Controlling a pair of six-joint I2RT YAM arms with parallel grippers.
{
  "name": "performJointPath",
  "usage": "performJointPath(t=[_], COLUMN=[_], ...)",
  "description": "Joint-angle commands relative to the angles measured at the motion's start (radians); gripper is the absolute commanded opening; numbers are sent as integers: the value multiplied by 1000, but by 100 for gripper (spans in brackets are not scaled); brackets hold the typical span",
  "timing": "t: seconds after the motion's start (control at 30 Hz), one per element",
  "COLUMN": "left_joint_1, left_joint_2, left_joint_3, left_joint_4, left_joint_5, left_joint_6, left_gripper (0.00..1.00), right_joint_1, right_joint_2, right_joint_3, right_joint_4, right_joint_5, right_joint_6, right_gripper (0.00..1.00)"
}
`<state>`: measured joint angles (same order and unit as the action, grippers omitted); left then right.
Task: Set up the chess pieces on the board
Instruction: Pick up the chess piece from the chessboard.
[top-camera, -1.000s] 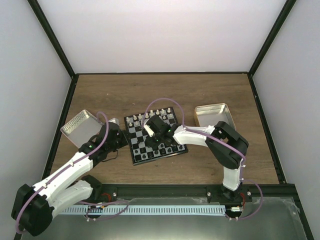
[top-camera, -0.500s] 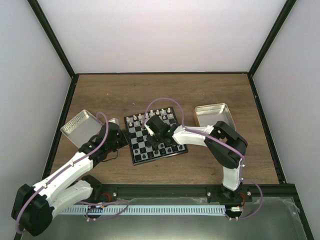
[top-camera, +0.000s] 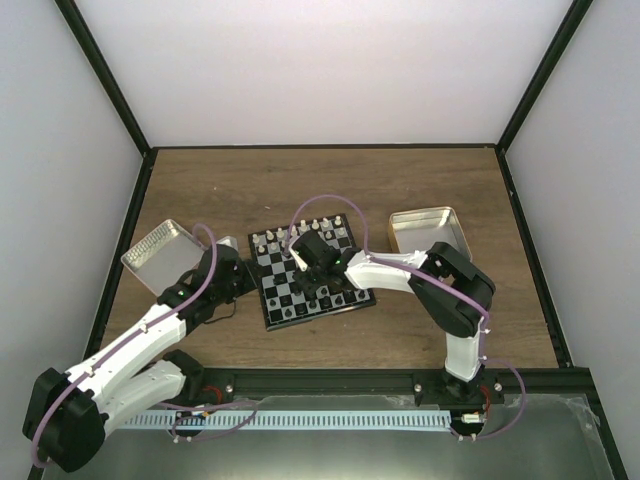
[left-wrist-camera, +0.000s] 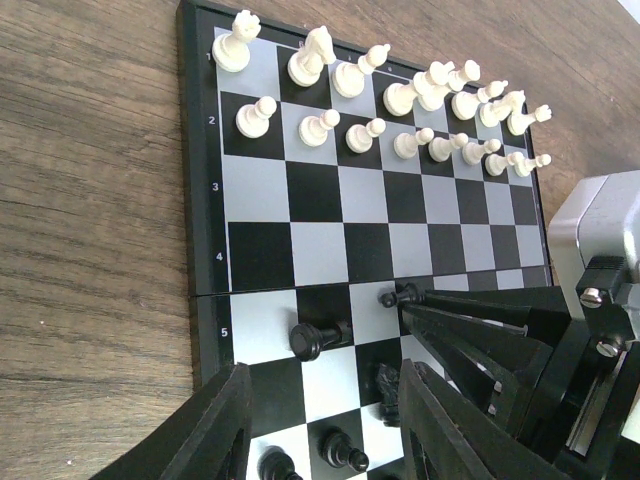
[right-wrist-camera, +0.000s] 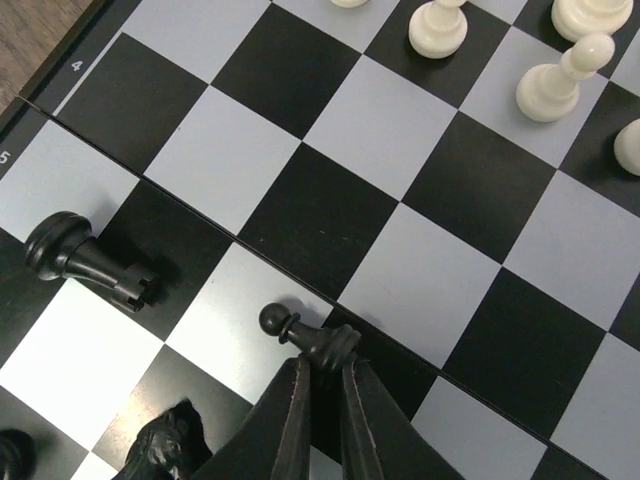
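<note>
Chess pieces (left-wrist-camera: 318, 338) in black are sitting on one half of the board (left-wrist-camera: 315, 190). The right gripper (right-wrist-camera: 323, 368) is pinching a tipped-over black pawn (right-wrist-camera: 305, 335) by its bottom end, jaws pressed tight on it. A rook (right-wrist-camera: 85, 260) is lying on its side close by. The left gripper (left-wrist-camera: 322, 385) is hanging over the board's edge, jaws spread apart and holding nothing. White pieces (left-wrist-camera: 400, 100) are standing in two rows on the other half.
</note>
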<state>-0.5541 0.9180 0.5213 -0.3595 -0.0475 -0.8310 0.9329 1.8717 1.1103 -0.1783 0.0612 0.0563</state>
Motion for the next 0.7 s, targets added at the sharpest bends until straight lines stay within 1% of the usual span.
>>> performJointPath(t=[0.0, 0.2, 0.33, 0.47, 0.67], left_joint_1=[6, 8, 8, 8, 8], left_joint_2=[-7, 2, 7, 9, 25], left_joint_3=[-10, -12, -22, -64, -137], left_joint_4=[19, 36, 87, 233, 497], left_joint_5=[0, 15, 65, 152, 241], left_joint_6=[0, -3, -26, -101, -197], left_gripper=[42, 43, 50, 58, 63], right_joint_1=[7, 7, 7, 7, 6], right_joint_2=[-6, -48, -89, -144, -245], right_joint_3=[-6, -39, -78, -128, -200], right_joint_4=[12, 70, 132, 211, 315], right_joint_5=[0, 7, 7, -11, -59], right_joint_6=[-6, 14, 48, 96, 163], right_gripper=[10, 9, 9, 9, 9])
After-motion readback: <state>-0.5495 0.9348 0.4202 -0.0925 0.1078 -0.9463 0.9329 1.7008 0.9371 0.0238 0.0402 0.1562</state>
